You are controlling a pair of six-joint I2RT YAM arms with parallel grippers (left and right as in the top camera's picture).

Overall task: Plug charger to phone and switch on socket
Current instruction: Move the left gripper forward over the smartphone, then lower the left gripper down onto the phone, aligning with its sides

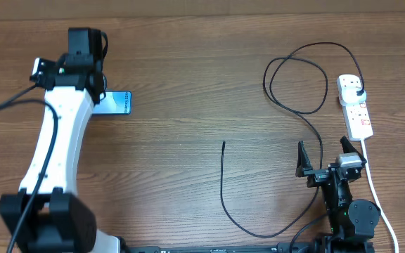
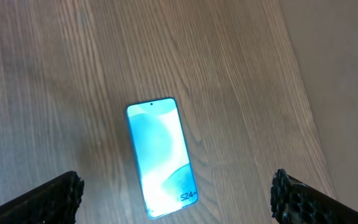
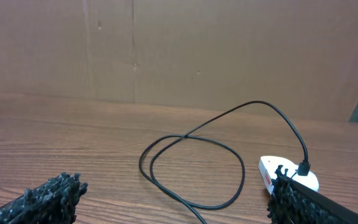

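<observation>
Left claw [image 2: 176,190] hangs spread wide above the phone [image 2: 160,155], lit and flat on the tabletop [image 2: 260,74]. Well apart, mid-tabletop, lies the charger [image 1: 222,176], tip loose; its plug sits in the socket [image 1: 355,107] at far right. My right claw [image 3: 173,193] gapes empty nearby. I judge step 1 unstarted: next, grasp the phone with my left claw.
</observation>
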